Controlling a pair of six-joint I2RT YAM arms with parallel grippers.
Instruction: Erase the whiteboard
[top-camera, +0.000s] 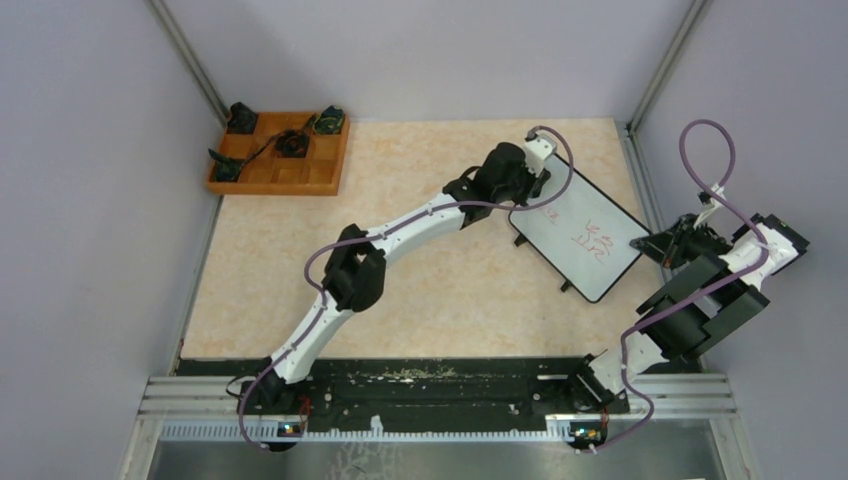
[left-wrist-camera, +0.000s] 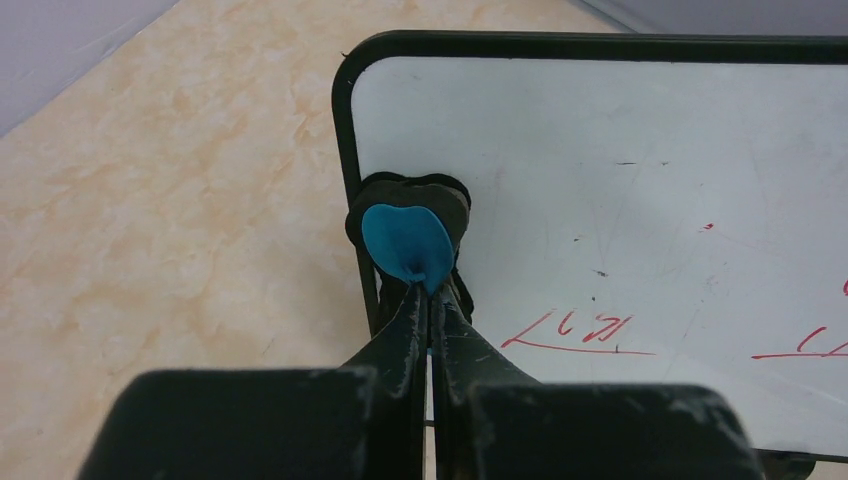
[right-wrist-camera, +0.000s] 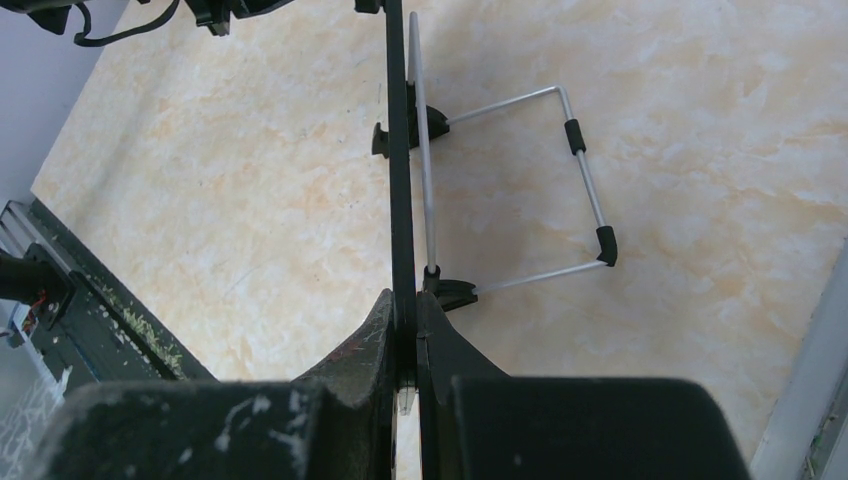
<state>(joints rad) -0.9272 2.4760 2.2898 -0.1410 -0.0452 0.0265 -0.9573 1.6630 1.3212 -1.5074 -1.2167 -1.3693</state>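
Observation:
The whiteboard (top-camera: 578, 236) stands tilted on the table at the right, with red marks in its middle; it also shows in the left wrist view (left-wrist-camera: 640, 230). My left gripper (left-wrist-camera: 433, 298) is shut on a small eraser with a blue top and black pad (left-wrist-camera: 408, 232), pressed against the board's upper left edge. In the top view the left gripper (top-camera: 535, 185) is at the board's far corner. My right gripper (right-wrist-camera: 405, 315) is shut on the board's black frame edge (right-wrist-camera: 397, 150), seen edge-on, and sits at the board's right side in the top view (top-camera: 668, 243).
A wooden compartment tray (top-camera: 282, 155) with small black items stands at the far left. A wire stand (right-wrist-camera: 570, 180) props the board from behind. Grey walls and metal posts enclose the table. A black rail (top-camera: 430, 385) runs along the near edge.

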